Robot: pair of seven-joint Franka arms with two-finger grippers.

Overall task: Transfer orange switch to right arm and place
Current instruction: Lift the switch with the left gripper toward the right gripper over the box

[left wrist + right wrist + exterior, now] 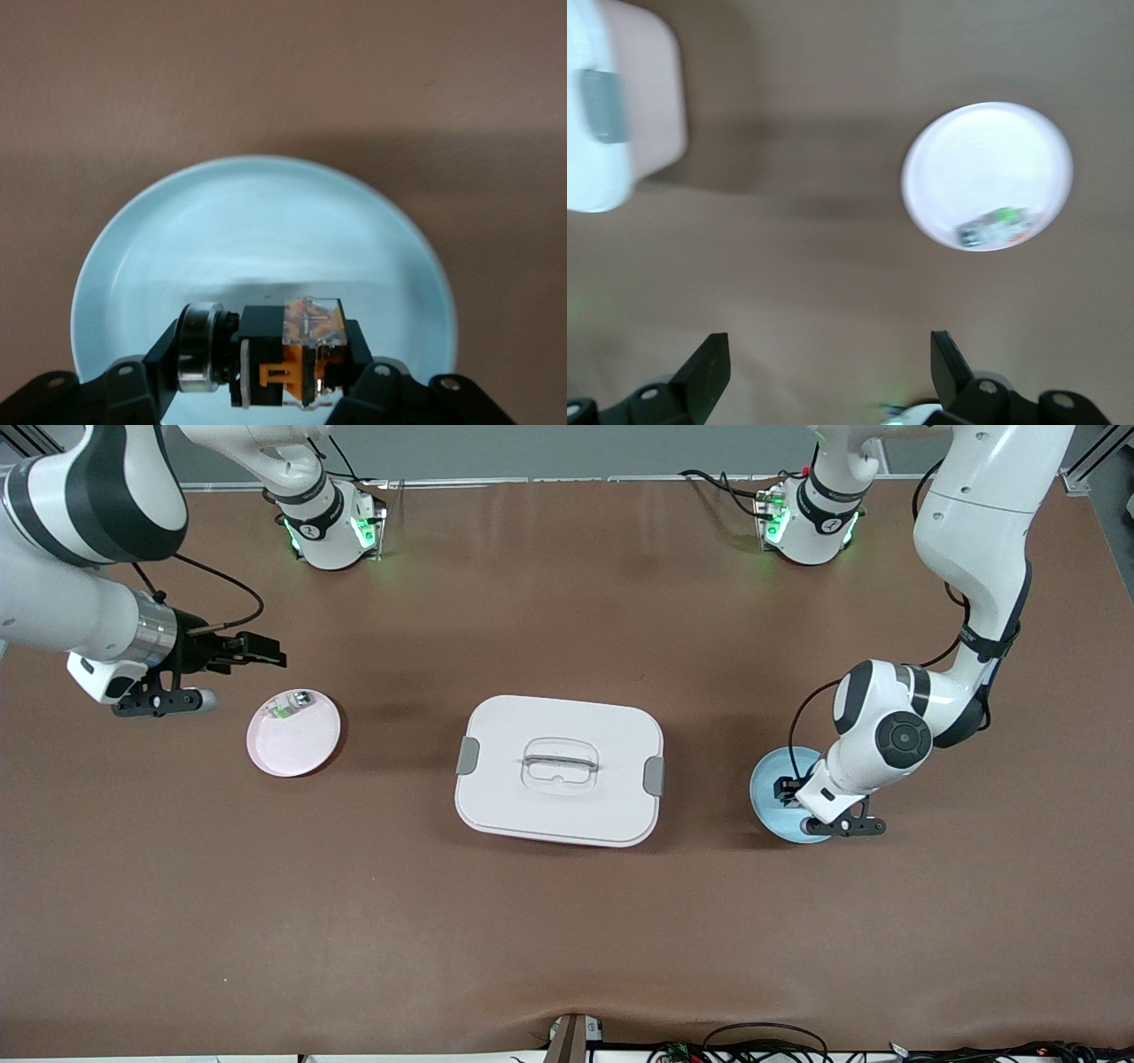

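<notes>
**Left gripper clamped on orange switch, down in blue plate**

Left gripper [285, 376] is down inside the blue plate [767, 779], fingers closed on the orange switch [297, 352]. Wrist view shows the switch pinched between both fingers, black body with orange band and clear top, just over the plate floor; cannot tell if it still touches. Blue plate sits on the tabletop [567, 921] beside the white lidded box [559, 769], toward the left arm's end.

Right gripper [257, 648] moves through the air, fingers spread wide, nothing in them, just beside the pink plate [306, 748]. Pink plate lies toward the right arm's end from the box and carries a small whitish-green part [283, 708].
</notes>
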